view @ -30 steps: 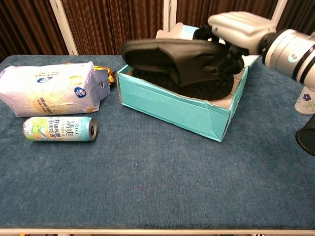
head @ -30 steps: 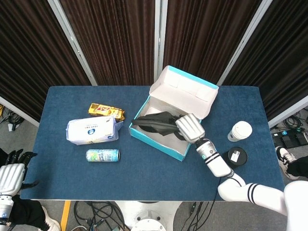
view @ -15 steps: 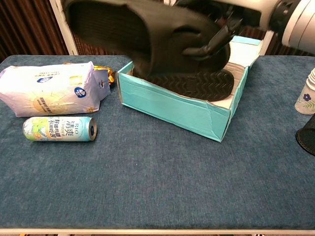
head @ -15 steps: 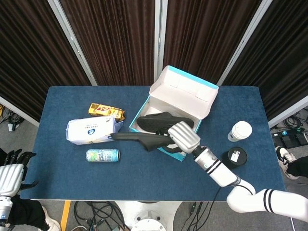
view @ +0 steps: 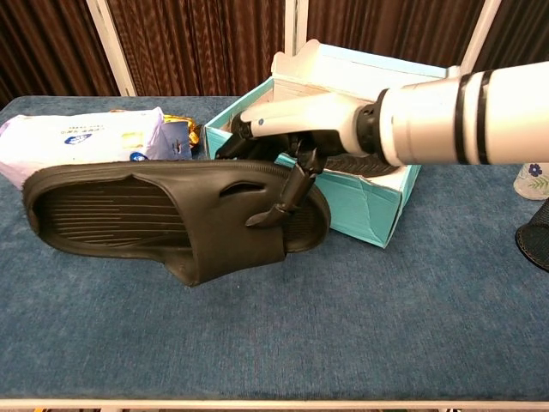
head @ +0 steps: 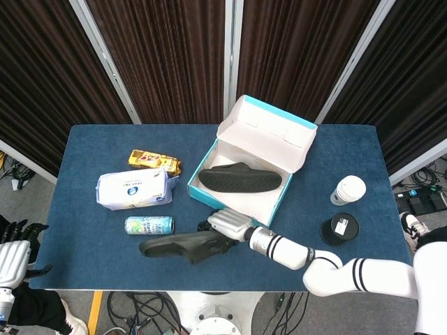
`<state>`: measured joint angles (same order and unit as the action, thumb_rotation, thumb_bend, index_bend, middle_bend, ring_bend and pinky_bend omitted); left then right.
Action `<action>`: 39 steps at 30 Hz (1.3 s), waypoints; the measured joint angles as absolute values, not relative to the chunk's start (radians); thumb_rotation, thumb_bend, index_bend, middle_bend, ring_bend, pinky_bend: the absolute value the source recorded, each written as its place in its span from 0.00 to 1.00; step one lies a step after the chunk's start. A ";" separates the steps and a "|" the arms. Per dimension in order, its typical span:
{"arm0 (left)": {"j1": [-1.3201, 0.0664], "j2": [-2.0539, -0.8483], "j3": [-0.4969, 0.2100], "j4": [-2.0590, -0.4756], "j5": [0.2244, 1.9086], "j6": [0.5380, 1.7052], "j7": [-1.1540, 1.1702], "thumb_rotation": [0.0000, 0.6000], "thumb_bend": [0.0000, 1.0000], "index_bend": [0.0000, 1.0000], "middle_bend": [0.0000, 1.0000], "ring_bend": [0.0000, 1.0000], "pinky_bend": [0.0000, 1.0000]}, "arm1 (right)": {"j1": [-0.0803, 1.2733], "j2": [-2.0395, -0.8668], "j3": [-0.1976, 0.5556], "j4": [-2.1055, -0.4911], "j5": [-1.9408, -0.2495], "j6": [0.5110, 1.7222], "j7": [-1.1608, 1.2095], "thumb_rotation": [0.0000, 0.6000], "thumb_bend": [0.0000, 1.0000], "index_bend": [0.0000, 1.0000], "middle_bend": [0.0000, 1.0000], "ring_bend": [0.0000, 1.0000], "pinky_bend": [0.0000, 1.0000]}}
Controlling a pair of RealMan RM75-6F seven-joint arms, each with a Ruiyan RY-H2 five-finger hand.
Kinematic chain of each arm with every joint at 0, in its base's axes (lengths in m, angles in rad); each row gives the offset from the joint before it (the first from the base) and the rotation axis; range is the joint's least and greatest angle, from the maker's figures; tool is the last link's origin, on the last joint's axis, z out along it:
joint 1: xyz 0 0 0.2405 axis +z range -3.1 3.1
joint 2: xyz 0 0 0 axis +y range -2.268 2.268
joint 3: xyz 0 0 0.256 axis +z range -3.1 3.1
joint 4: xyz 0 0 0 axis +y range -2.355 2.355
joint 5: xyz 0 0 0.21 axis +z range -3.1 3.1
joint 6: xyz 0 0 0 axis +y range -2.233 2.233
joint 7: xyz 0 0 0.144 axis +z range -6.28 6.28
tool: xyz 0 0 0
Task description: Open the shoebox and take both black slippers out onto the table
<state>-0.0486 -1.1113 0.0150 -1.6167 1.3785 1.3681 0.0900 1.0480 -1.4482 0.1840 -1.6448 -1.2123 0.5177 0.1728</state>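
Dark curtains back a blue desk (head: 91,146). At centre frame the shoebox (head: 246,207) stands open with one slipper (head: 240,177) inside. Lower centre, the right hand (head: 225,225) has its fingers (view: 293,184) clamped on the other slipper (head: 183,246), near the desk's front edge; bare cloth lies rightward. The left hand (head: 14,248), lower left corner, looks empty, though I cannot tell its fingers' state.

Blue table (head: 105,262) bearing open shoebox (head: 241,202), tissue pack (head: 133,190), can (head: 149,225), snack packet (head: 154,160), paper cup (head: 347,190), apparently a dark round container (head: 339,227).
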 measured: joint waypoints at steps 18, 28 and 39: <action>-0.054 -1.116 0.014 -1.605 1.370 1.349 0.078 1.00 0.00 0.20 0.16 0.05 0.05 | 1.154 -1.603 0.161 -1.477 -0.977 0.640 -0.110 1.00 0.02 0.00 0.00 0.00 0.00; -0.051 -1.121 0.013 -1.588 1.370 1.349 0.064 1.00 0.00 0.20 0.16 0.05 0.05 | 1.105 -1.562 0.226 -1.501 -0.947 0.767 -0.107 1.00 0.03 0.00 0.06 0.00 0.00; -0.052 -1.130 0.014 -1.575 1.379 1.348 0.049 1.00 0.00 0.20 0.16 0.05 0.05 | 1.070 -1.522 0.234 -1.433 -0.858 0.848 -0.247 1.00 0.05 0.13 0.20 0.04 0.06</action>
